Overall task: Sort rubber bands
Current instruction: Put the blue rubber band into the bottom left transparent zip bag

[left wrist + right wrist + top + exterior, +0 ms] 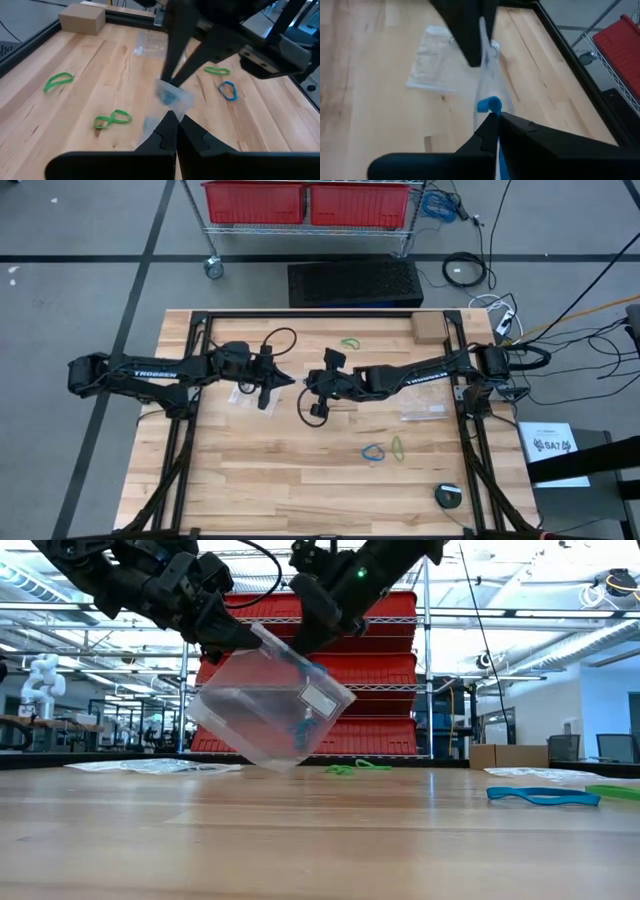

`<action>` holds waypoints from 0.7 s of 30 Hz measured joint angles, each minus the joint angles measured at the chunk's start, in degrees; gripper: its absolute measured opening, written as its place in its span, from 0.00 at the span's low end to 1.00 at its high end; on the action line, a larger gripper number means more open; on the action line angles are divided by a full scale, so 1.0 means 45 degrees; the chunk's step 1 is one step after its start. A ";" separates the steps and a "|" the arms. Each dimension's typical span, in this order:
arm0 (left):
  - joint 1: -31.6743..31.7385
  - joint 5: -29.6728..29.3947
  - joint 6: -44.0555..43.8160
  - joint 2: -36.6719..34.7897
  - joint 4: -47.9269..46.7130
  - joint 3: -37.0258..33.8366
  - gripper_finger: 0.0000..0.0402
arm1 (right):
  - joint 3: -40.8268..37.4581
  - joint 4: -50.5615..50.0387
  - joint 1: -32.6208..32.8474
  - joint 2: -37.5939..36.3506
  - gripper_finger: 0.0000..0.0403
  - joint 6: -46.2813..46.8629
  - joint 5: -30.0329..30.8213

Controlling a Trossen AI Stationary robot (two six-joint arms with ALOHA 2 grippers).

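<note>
A: Why are both arms bunched up over the middle of the table [250, 480]?

B: They meet at one clear bag [270, 700]. The left gripper [232, 638] pinches one top corner, the right gripper [305, 638] holds a blue band at the bag's mouth. Held this way it hangs tilted above the wood, seemingly so the mouth stays up.

A: And the rubber bands?

B: A blue band [303, 728] sits inside the bag. Loose ones lie on the table: a green pair [350, 342] at the far edge, a blue band [373, 452] and a yellow-green band [398, 448] on the near right.

A: Room to move?

B: Plenty toward the near side, I judge. A cardboard box [428, 327] sits in the far right corner and another flat bag [424, 412] lies right of centre, so swinging right looks tighter.
</note>
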 joint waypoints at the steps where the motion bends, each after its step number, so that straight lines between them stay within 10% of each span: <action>1: -0.0027 0.0000 0.0000 0.0000 0.0008 0.0000 0.00 | 0.0000 0.0013 -0.0056 0.0013 0.00 0.0000 -0.0023; 21: -0.0322 -0.0567 0.0058 0.0000 0.1011 0.0000 0.00 | 0.2070 -0.3032 -0.0350 -0.0063 0.43 -0.0126 -0.1774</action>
